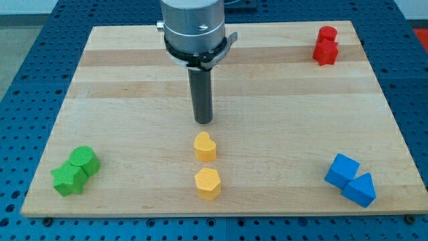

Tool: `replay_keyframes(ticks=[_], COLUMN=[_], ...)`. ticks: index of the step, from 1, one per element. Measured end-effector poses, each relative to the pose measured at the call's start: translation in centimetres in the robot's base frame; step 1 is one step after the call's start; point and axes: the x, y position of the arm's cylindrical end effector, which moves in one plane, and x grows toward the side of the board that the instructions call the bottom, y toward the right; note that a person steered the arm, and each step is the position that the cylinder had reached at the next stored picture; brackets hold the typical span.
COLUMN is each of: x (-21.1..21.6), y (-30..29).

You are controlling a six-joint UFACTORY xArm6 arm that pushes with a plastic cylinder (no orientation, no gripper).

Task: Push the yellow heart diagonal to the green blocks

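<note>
The yellow heart (205,146) lies on the wooden board at the lower middle. A yellow hexagon (207,183) sits just below it, a small gap apart. Two green blocks touch at the lower left: a green cylinder (85,159) and a green star (69,179). My tip (203,121) stands just above the yellow heart in the view, a short gap from its top edge, touching no block.
Two red blocks (326,45) sit close together at the view's top right. A blue cube (342,170) and a blue triangular block (360,189) sit at the bottom right. The wooden board's (134,80) bottom edge runs close under the yellow hexagon and green blocks.
</note>
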Motion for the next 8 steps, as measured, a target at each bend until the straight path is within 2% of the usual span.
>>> replay_keyframes(ticks=[1, 2, 3, 8], x=[0.0, 3.7, 8.3, 9.8], y=[4.8, 8.5, 7.6, 5.2])
